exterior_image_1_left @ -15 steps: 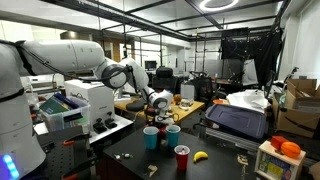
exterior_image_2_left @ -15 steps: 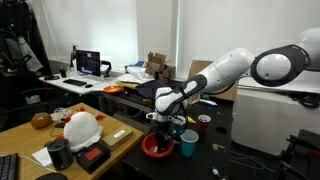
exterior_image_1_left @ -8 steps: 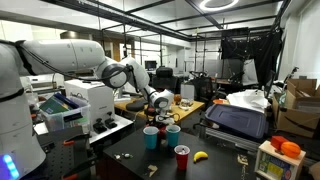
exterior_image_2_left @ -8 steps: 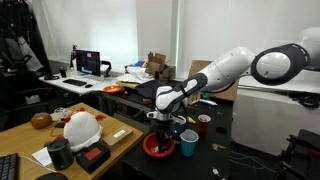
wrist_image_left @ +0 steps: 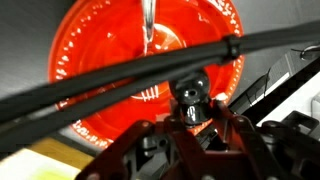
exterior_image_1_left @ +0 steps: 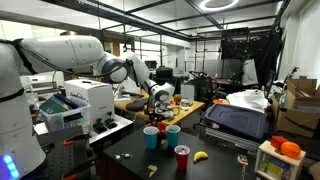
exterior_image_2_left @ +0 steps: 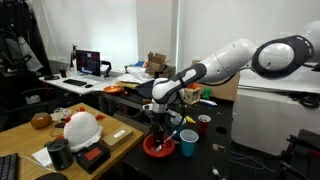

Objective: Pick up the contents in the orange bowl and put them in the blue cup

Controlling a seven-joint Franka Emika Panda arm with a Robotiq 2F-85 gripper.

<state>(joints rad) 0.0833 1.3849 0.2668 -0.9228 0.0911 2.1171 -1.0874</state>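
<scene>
Little of the job looks finished from where I hang. My hand [exterior_image_2_left: 162, 120] is poised above the orange bowl [exterior_image_2_left: 152, 146], clear of its rim. The bowl sits close to an edge of the dark counter [exterior_image_2_left: 225, 158]. The blue cup [exterior_image_2_left: 188, 143] stands upright just beside the bowl, nearly touching it, and I see nothing going into it yet. One of the outside views lets me look into its mouth.

In the wrist view the bowl fills most of the picture, glossy and bright. 1 thin silvery piece [wrist_image_left: 148, 25] shows against its far side. I cannot tell whether that piece lies in the bowl or dangles from me. A cable crosses that view and hides part of the bowl's floor, so I cannot say whether anything else is left inside.

My fingers are clamped on something, though they show only as a dark mass.

My guess is that I am at the pickup, or just at the lift. What is left would be the short carry sideways to the cup and the release over its mouth.
</scene>
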